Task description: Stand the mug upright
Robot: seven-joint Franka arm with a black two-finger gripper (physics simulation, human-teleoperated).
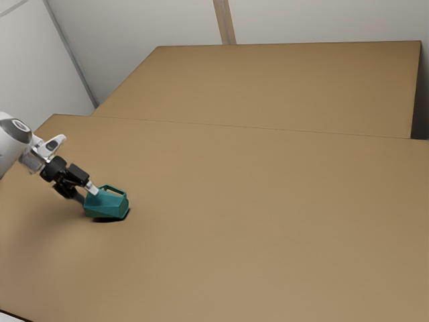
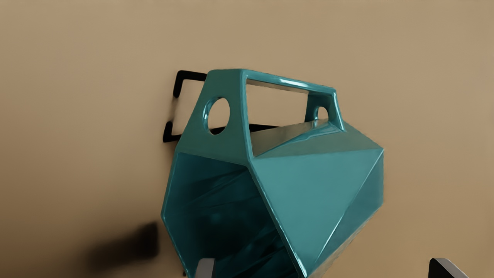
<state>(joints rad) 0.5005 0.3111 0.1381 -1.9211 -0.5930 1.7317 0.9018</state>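
The gripper is low over the table at the exterior view's left, its fingertips at the teal mug. Angular and faceted, the mug lies on its side, handle uppermost and dark mouth facing sideways. In the wrist view the gripper is open, its fingertips wide apart: one overlaps the mug's mouth, the other stands past the mug's outer wall. Whether the first fingertip is inside the mouth or only in front of it, I cannot tell.
The brown tabletop extends around the mug, and another brown surface adjoins its far side. Pale walls rise behind. Dark shadows fall beside the mug.
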